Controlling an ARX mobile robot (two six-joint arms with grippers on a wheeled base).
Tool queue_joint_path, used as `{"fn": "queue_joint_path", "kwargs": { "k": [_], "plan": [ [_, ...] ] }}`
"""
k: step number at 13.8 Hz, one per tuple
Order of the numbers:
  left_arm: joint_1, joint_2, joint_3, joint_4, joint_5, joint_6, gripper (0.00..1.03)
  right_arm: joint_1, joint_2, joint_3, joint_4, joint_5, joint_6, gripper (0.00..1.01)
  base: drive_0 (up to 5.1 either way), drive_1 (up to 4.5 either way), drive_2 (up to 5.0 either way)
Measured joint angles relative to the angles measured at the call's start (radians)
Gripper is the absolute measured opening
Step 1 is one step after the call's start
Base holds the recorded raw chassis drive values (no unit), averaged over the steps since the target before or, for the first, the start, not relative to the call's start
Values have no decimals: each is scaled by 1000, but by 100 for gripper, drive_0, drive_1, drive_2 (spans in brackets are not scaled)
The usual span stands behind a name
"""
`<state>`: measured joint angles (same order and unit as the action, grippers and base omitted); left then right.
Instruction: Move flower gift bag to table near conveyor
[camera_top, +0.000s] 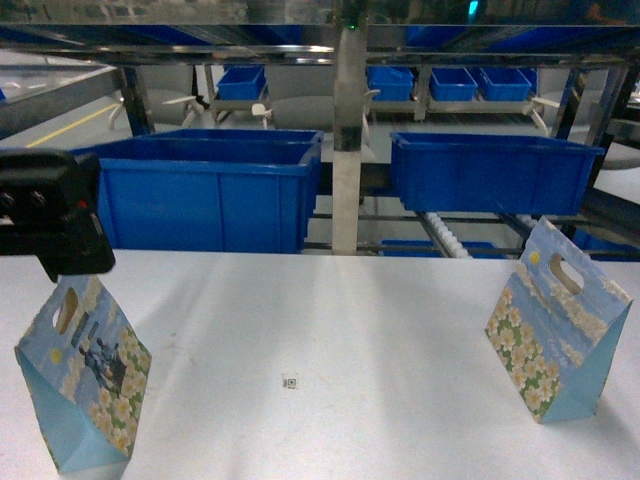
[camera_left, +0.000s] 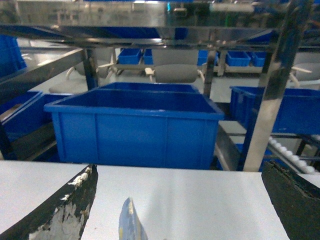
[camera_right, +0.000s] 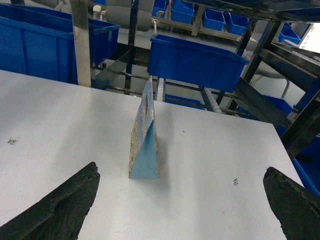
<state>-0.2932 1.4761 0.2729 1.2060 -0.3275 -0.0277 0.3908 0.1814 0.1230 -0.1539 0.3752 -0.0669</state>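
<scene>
With both claws spread and empty, the left claw (camera_left: 177, 200) was poised above a flower gift bag (camera_top: 85, 375) on the bench (camera_top: 330, 330), a closing grasp on its top edge judged next.

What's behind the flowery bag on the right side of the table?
Behind the right bag the table ends, and then comes a steel-framed conveyor with small pale rollers, carrying a blue crate. The bag covers part of the track, and what the crate holds can't be seen.
</scene>
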Motion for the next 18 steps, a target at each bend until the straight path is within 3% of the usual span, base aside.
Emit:
{"fn": "queue_joint_path", "kwargs": {
  "k": [3, 9, 13, 18],
  "plan": [
    [-19, -277, -54, -312, 71, -14, 98, 0, 0, 0, 0, 0, 0, 98, 0, 0, 0],
    [-82, -816, -158, -827, -21, -17, 98, 0, 0, 0, 0, 0, 0, 98, 0, 0, 0],
    [-100, -899, -167, -917, -47, -16, 98, 0, 0, 0, 0, 0, 0, 98, 0, 0, 0],
    [-86, -969, -167, -993, -53, -18, 98, 0, 0, 0, 0, 0, 0, 98, 0, 0, 0]
  ]
}}
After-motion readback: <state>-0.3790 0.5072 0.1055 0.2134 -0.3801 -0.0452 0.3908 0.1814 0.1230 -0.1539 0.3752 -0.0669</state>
